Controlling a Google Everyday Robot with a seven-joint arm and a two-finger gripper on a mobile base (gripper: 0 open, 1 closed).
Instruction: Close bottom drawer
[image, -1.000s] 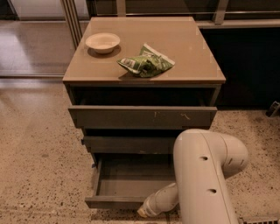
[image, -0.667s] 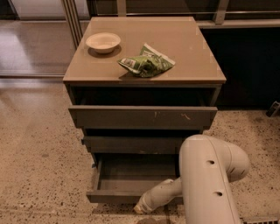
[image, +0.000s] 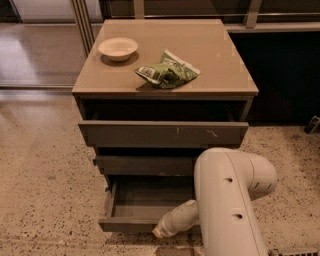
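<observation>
Toward the cabinet and slightly left is where the gripper (image: 159, 231) has slid since a second ago. It is a small shift, and the fat white arm segment (image: 230, 200) behind it has swung slightly to the left. The bowl and bag on top lie where they did, and the drawer looks about as far out as it was.

The gripper now sits at the low front strip of the bottom drawer (image: 127, 225), near the strip's middle (actual contact is hard to make out). Whether the pincer is apart or together cannot be told, as only a pale rounded tip on a white cylindrical wrist shows.

That bottom drawer is a shallow dark grey-brown rectangular tray with a plain handleless front. It is the lowest of the cabinet's three and stands pulled well out, its flat matte floor open to view. Above it the narrow middle drawer front (image: 145, 165) juts out a little. The taller, wider top drawer front (image: 163, 133), in the same dull grey-brown, carries pale scratch marks toward its right and has a dark gap above it.

The smooth tan square cabinet top (image: 220, 55) has a soft sheen. Toward its back left rests a small round cream bowl (image: 118, 48). Apart from it, nearer the front centre, lies a crumpled glossy green snack bag (image: 167, 72). Small dark round holes dot the arm's smooth shell. Speckled beige terrazzo floor (image: 45, 185) surrounds the cabinet.
</observation>
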